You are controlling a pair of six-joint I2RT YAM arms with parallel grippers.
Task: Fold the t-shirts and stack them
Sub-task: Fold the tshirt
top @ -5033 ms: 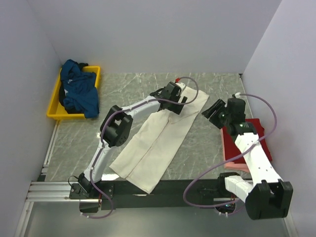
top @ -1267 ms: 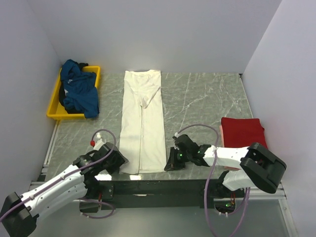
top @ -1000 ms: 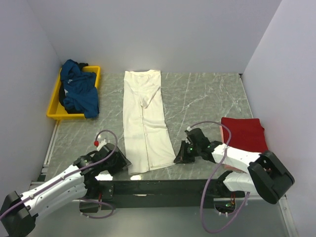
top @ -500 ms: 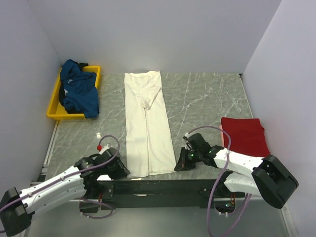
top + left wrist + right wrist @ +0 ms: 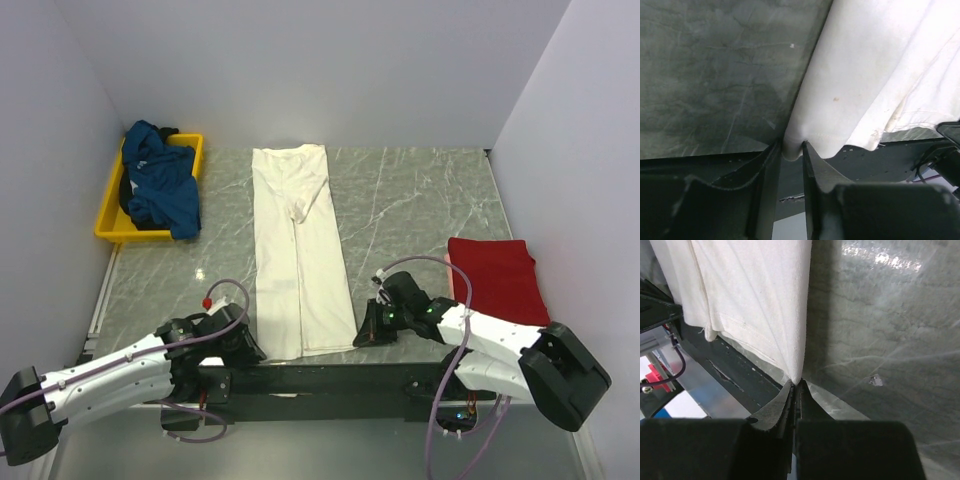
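The cream-white t-shirt (image 5: 295, 250) lies folded into a long narrow strip running from the back of the table to its front edge. At the strip's near left corner my left gripper (image 5: 252, 348) is closing on a bunched fold of the cloth (image 5: 865, 75), which shows between its fingers (image 5: 791, 147). At the near right corner my right gripper (image 5: 362, 338) is shut tight on the edge of the cloth (image 5: 755, 300), the hem caught in its tips (image 5: 796, 384). A red t-shirt (image 5: 495, 278) lies folded at the right. A dark teal-blue t-shirt (image 5: 160, 185) is heaped in the tray.
The yellow tray (image 5: 108, 232) stands at the back left against the wall. The black mounting rail (image 5: 320, 375) runs along the table's front edge just below both grippers. White walls close the table in on the left, back and right.
The left gripper is closing on the shirt's near left corner. The strip's near end, skewed to the right a second ago, now lies straighter. The right gripper has kept its hold.
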